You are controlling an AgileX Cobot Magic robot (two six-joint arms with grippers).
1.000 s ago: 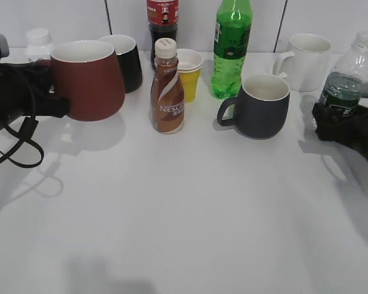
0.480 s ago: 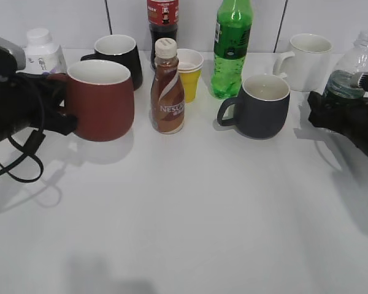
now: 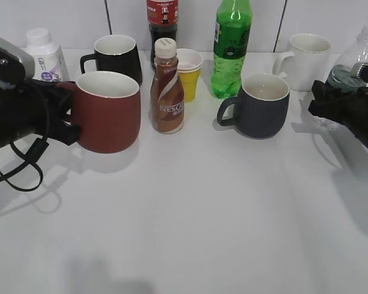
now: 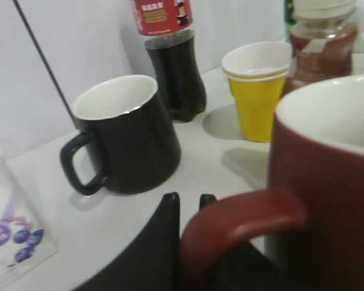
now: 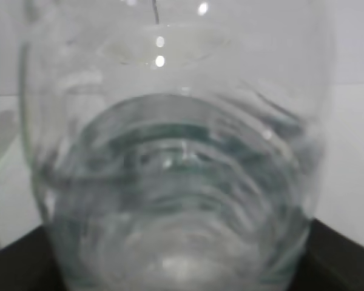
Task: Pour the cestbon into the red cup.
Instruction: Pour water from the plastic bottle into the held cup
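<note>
The red cup (image 3: pixel 107 113) is held upright above the table at the left, in front of the black mug. My left gripper (image 3: pixel 66 117) is shut on its loop handle (image 4: pixel 242 218); the left wrist view shows the cup's body (image 4: pixel 333 182) close up and my gripper (image 4: pixel 188 200) round the handle. The cestbon (image 3: pixel 357 58), clear with a dark green label, is at the far right edge, held upright by my right gripper (image 3: pixel 338 101), which hides its lower part. It fills the right wrist view (image 5: pixel 176 151), with water inside.
A black mug (image 3: pixel 118 56), brown Nescafe bottle (image 3: pixel 167 89), yellow paper cup (image 3: pixel 189 75), cola bottle (image 3: pixel 162 21), green soda bottle (image 3: pixel 231 49), dark grey mug (image 3: pixel 262 105) and white mug (image 3: pixel 306 54) stand along the back. A small white bottle (image 3: pixel 43 55) is at the far left.
My left gripper has brought the red cup down, to the right and nearer the camera. My right gripper has carried the cestbon a little back.
</note>
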